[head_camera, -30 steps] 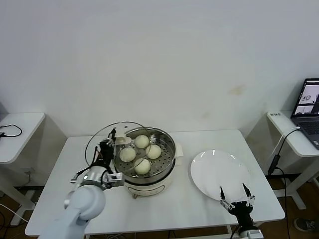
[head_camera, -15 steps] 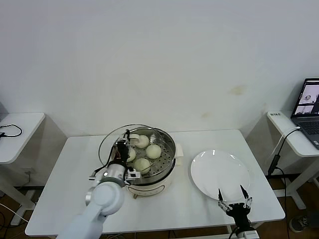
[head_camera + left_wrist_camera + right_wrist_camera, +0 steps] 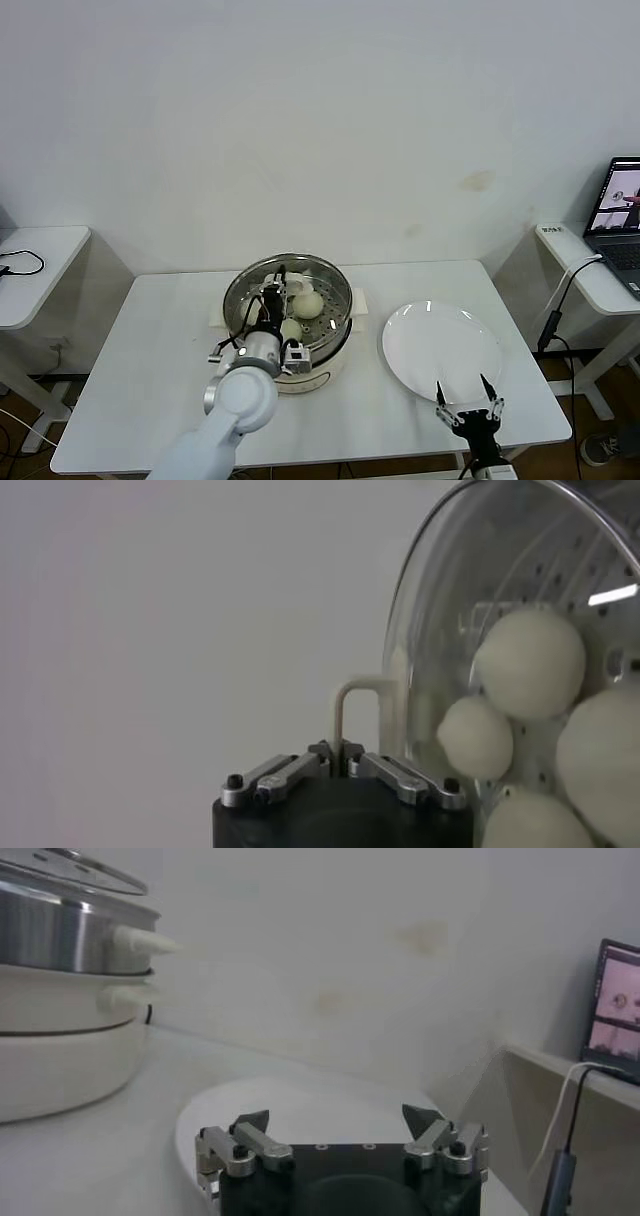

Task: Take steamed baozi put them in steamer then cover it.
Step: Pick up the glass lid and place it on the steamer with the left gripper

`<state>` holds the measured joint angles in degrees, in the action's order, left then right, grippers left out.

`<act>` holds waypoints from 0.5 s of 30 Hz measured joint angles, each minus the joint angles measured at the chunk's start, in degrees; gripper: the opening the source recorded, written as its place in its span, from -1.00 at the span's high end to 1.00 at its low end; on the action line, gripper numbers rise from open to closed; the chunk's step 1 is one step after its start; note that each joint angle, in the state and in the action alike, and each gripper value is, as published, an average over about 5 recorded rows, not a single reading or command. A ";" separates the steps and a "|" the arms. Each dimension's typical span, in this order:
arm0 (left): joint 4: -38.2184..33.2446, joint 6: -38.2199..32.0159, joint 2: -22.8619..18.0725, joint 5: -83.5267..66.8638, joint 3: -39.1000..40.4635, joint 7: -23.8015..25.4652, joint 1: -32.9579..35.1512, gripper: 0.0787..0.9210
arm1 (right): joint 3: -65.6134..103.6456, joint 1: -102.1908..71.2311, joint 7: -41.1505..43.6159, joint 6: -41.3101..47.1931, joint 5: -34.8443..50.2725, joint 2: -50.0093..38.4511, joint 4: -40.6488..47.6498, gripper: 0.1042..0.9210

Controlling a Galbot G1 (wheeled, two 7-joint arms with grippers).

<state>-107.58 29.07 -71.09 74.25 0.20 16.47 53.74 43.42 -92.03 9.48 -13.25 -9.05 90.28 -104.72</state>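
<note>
The steamer [image 3: 345,305] sits mid-table in its cream pot base [image 3: 322,362], with several steamed baozi [image 3: 308,303] inside. My left gripper [image 3: 273,303] is shut on the cream handle [image 3: 356,694] of the clear glass cover [image 3: 243,288], held slightly tilted over the steamer. Through the glass [image 3: 500,570] in the left wrist view the baozi [image 3: 529,660] show as round cream buns. My right gripper [image 3: 468,396] hangs open and empty at the table's front edge, at the near edge of the white plate [image 3: 440,345]. In the right wrist view the right gripper [image 3: 337,1118] faces the white plate.
The bare white plate [image 3: 300,1098] lies right of the pot. A side table with a laptop [image 3: 622,215] stands at the far right, and another small table [image 3: 35,260] at the far left. A cable [image 3: 560,290] hangs by the right table.
My left gripper carried the cover rightward from beside the pot to over the steamer, hiding some baozi. The right gripper sank slightly toward the table's front edge.
</note>
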 measured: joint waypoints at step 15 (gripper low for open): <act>1.66 -0.63 -1.81 1.39 -0.01 -0.10 0.00 0.87 | -0.68 -0.49 0.19 -0.24 -0.02 0.05 -0.31 -0.76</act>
<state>-105.92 28.44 -72.90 75.64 0.19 16.37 53.74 42.74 -92.52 9.67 -13.49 -9.07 90.33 -105.02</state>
